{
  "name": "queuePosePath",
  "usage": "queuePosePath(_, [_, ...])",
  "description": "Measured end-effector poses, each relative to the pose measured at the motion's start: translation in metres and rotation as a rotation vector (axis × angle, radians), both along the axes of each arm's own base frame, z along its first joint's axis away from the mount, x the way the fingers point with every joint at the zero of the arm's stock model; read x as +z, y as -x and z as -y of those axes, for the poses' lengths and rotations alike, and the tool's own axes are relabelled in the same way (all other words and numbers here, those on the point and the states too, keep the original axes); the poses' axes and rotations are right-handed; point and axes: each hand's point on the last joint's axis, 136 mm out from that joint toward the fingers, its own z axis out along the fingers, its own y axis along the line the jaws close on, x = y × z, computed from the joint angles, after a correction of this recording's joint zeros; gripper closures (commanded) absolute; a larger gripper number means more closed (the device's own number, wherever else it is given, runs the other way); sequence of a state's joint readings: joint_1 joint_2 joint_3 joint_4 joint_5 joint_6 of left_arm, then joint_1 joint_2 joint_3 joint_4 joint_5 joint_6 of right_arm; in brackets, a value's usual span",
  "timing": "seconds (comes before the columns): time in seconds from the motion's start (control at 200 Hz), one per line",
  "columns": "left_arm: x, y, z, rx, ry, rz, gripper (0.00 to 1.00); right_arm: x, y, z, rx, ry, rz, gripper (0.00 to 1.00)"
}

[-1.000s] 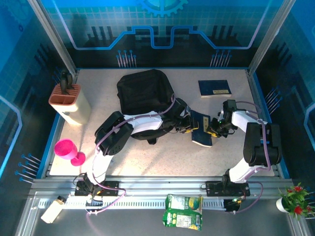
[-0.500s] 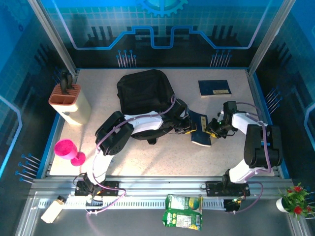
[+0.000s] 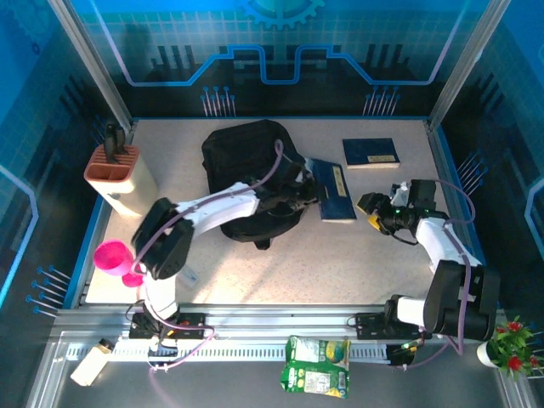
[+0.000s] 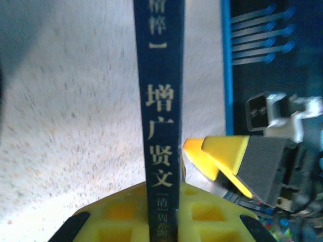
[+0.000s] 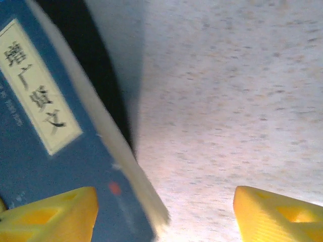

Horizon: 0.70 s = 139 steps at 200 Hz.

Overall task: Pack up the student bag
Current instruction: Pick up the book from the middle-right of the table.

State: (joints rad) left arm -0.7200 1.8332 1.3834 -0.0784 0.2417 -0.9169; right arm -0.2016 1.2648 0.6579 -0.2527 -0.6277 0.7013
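Left claw: clamped on a blue book, which has been carried a little up and leftward at mid-frame, just beside the right flank of the student bag at upper centre of the worktop. Right claw: spread wide, emptied and raised, so the handover is judged complete. Insertion remains to be done; a second blue book is left at upper right.

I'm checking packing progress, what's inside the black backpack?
Fabric of the backpack covers its inside. The left gripper holds one blue book beside it; a second book lies on the table.
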Motion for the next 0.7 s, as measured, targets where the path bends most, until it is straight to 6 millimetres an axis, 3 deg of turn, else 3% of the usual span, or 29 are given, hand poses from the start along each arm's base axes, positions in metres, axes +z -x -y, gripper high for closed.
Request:
queuePosePath(0.17, [0.038,-0.021,-0.058,0.158,0.065,0.109,0.91,0.021,-0.011,-0.026,0.006,-0.182,0.078,0.15])
queuePosePath(0.345, [0.037,-0.028,-0.104,0.313,0.115,0.124,0.91,0.058,-0.021,-0.083,0.101,-0.312,0.169,0.13])
queuePosePath(0.44, [0.035,-0.027,-0.116,0.364,0.146,0.121,0.9,0.072,-0.027,-0.11,0.13,-0.384,0.196,0.13])
queuePosePath(0.695, [0.046,-0.029,-0.12,0.436,0.266,0.117,0.91,0.07,-0.035,-0.157,0.127,-0.497,0.115,0.16])
